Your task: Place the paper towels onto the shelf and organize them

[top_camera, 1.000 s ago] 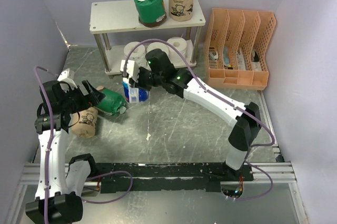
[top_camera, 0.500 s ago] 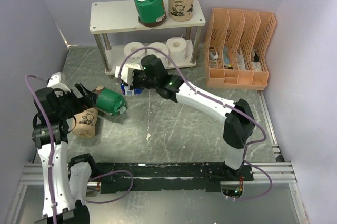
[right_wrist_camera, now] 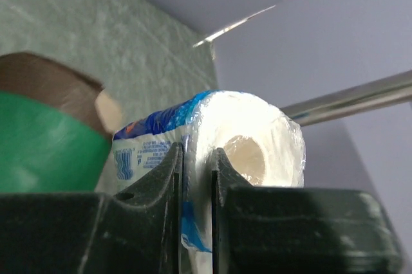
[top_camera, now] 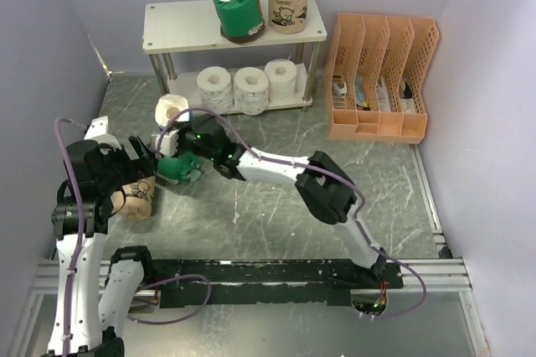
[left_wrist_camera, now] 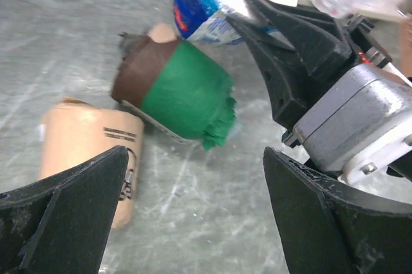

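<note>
My right gripper [top_camera: 176, 132] is shut on the blue-and-white wrapped roll [top_camera: 172, 111], held left of the shelf [top_camera: 167, 26]; the wrist view shows the fingers pinching its wrap [right_wrist_camera: 238, 139]. A green-wrapped roll [top_camera: 177, 168] and a tan roll [top_camera: 134, 198] lie on the table at the left. My left gripper [top_camera: 146, 160] is open just beside them, with the green roll [left_wrist_camera: 183, 91] and tan roll [left_wrist_camera: 90, 152] ahead of its empty jaws. The shelf's top board holds a green roll [top_camera: 237, 5] and a tan roll [top_camera: 287, 1]. Three white rolls [top_camera: 250, 87] stand on the lower board.
An orange slotted file organizer [top_camera: 381, 76] stands right of the shelf. Purple-grey walls close in the left, back and right. The right arm stretches across the table's middle toward the left. A silver shelf leg [right_wrist_camera: 347, 103] shows behind the held roll.
My right gripper has swung left and away with the blue-and-white roll, from the table's middle to left of the shelf. The left gripper has shifted slightly near the green roll.
</note>
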Robot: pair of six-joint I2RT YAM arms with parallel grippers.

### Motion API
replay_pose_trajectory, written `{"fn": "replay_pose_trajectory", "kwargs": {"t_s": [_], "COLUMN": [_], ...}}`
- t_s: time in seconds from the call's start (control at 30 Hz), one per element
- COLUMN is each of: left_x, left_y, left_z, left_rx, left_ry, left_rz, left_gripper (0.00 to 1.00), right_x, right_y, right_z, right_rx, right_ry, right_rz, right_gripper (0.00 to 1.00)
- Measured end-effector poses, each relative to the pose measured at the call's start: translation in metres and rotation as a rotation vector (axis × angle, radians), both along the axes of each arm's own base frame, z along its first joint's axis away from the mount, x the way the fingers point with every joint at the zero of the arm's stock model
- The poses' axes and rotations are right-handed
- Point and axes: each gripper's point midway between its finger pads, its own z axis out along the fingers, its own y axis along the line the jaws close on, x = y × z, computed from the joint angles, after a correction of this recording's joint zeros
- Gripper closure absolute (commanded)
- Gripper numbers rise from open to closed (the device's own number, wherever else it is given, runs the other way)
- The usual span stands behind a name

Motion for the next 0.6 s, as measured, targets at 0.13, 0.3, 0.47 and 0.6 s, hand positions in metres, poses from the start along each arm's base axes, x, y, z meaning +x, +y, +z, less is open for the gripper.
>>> {"fn": "replay_pose_trajectory", "kwargs": {"t_s": [0.13,0.3,0.47,0.6], "left_x": [0.004,0.000,-0.002,-0.009], "left_y": [0.018,0.006,0.009,0.046], "left_z": [0.004,0.019,0.022,0.030], "left_rx": [0.041,0.018,0.002,0.050], "left_ry": [-0.012,-0.045,-0.034,0.003], "left_rz": [0.091,0.042,0.075,0.316], "left_gripper": [0.00,0.00,0.00,0.00], "right_x": [0.023,0.049,0.053,0.055], "right_y": [0.022,0.024,0.022,0.016], "right_z": [0.014,0.024,0.020,0.008], "right_rx": [0.046,0.075,0.065,0.044], "right_ry": [-0.070,-0.112,-0.111,-0.096], "right_rz": [0.020,-0.014,-0.002,-0.008], "right_gripper": [1.00,1.00,1.00,1.00]}}
